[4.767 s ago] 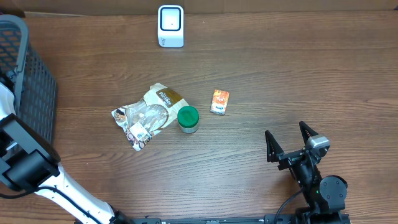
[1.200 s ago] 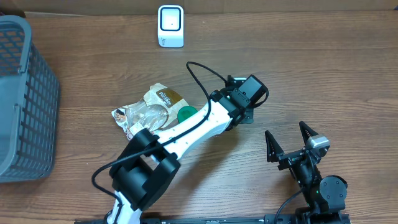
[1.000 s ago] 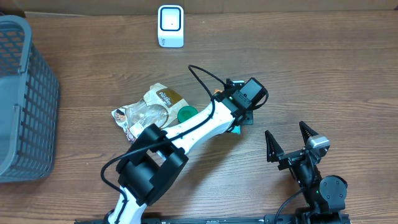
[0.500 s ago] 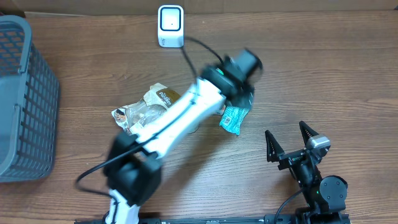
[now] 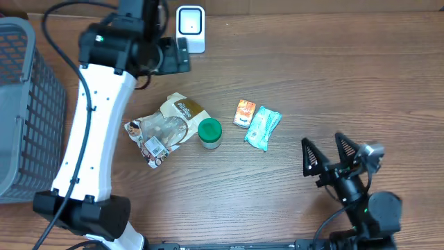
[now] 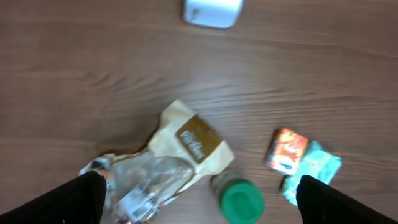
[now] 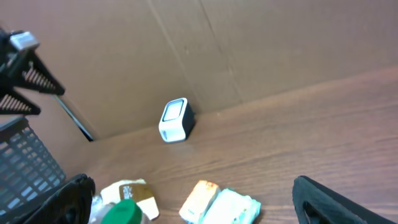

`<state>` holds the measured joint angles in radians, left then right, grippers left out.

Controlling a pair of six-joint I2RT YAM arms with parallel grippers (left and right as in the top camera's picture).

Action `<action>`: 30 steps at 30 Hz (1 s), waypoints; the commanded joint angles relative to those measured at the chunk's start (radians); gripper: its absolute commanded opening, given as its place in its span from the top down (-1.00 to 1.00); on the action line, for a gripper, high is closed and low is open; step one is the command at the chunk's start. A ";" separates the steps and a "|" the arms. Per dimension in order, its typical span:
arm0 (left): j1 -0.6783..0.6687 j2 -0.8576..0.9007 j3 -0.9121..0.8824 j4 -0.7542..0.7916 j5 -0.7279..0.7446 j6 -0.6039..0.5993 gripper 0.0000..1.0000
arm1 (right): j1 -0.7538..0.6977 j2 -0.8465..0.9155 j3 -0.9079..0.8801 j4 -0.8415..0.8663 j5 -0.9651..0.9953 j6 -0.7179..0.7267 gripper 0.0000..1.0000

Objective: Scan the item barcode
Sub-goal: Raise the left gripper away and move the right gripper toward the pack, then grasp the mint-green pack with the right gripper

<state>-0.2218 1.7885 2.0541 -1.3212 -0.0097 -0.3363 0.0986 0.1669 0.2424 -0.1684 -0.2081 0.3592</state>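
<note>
The white barcode scanner [image 5: 190, 26] stands at the table's far edge, also in the left wrist view as scanner [image 6: 212, 9] and the right wrist view as scanner [image 7: 174, 119]. A teal packet [image 5: 263, 128] lies flat beside a small orange box [image 5: 243, 113]. Nothing holds them. My left gripper [image 5: 182, 57] hovers high, just left of the scanner, open and empty. Below it the left wrist view shows the teal packet [image 6: 314, 171] and orange box [image 6: 286, 149]. My right gripper [image 5: 333, 156] stands open and empty at the near right, looking at the packet [image 7: 233, 208].
A clear and brown bag [image 5: 166, 128] and a green-lidded jar [image 5: 209, 133] lie left of the orange box. A grey mesh basket [image 5: 21, 104] stands at the left edge. Cardboard walls rise behind the scanner.
My left gripper opened and left the teal packet beside the orange box, then the arm swung up and left toward the scanner. The right arm shifted slightly.
</note>
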 commanded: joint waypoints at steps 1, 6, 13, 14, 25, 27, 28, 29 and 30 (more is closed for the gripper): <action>0.055 0.007 0.001 -0.019 0.008 0.026 -1.00 | -0.005 0.196 0.209 -0.077 -0.034 -0.052 -1.00; 0.089 0.007 0.001 -0.045 -0.051 0.042 -1.00 | -0.005 0.533 0.540 -0.340 -0.089 -0.136 -1.00; 0.169 0.007 0.001 -0.066 -0.067 0.133 -1.00 | -0.005 1.019 1.006 -0.732 -0.130 -0.246 -1.00; 0.184 0.006 0.001 -0.067 -0.065 0.143 -0.99 | -0.005 1.072 1.052 -0.763 -0.130 -0.261 -0.99; 0.348 0.007 0.000 -0.082 0.092 0.331 -1.00 | 0.002 1.484 1.146 -0.717 -0.177 -0.601 -0.89; 0.348 0.007 -0.004 -0.080 0.090 0.331 -1.00 | 0.005 1.532 1.146 -0.714 -0.186 -0.742 -0.79; 0.348 0.007 -0.004 -0.080 0.084 0.330 -1.00 | 0.005 1.555 1.146 -0.706 -0.187 -0.779 -0.77; 0.348 0.009 -0.004 -0.081 0.077 0.331 -1.00 | 0.005 1.608 1.146 -0.690 -0.188 -0.830 -0.73; 0.348 0.009 -0.004 -0.081 0.077 0.330 -1.00 | 0.005 1.633 1.146 -0.687 -0.189 -0.842 -0.69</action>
<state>0.1261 1.7901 2.0541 -1.4014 0.0536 -0.0410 0.1001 1.7325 1.3659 -0.8757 -0.3698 -0.2974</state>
